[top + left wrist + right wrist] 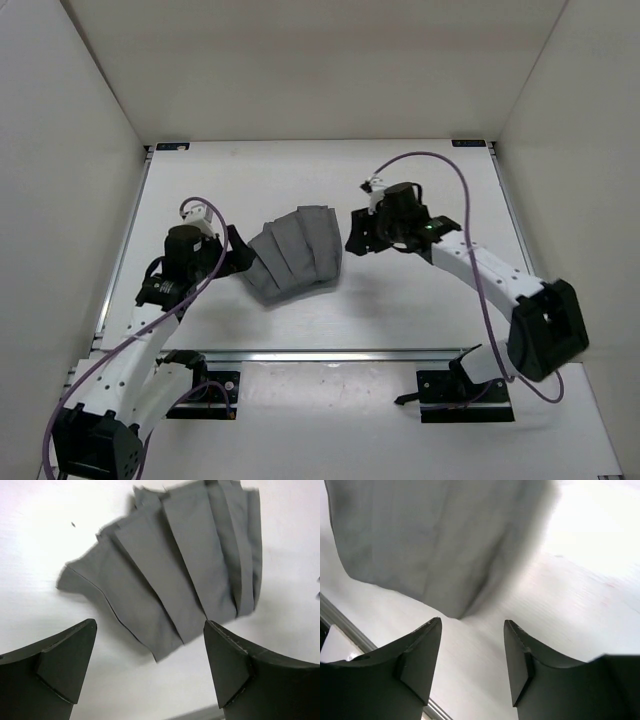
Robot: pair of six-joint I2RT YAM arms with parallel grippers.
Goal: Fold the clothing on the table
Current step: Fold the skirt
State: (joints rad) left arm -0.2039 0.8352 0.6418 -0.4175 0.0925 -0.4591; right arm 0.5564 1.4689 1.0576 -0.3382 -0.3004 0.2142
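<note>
Clothing [295, 255] lies pleated on the white bench [400, 300], between the left end effector [238, 258] and right end effector [356, 237], just beside each; both stand released, empty. White walls [330, 70] enclose the bench.

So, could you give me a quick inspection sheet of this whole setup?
Surface: white table, metal rail along its near edge.
Job's things: grey clothing, lying in fanned pleats between the two arms, held by neither.
Clutter: nothing seen.
Grippers: left gripper open and empty, just short of the cloth; right gripper open and empty.
Cables: purple cables loop along both arms.
Surroundings: plain white walls on three sides.
</note>
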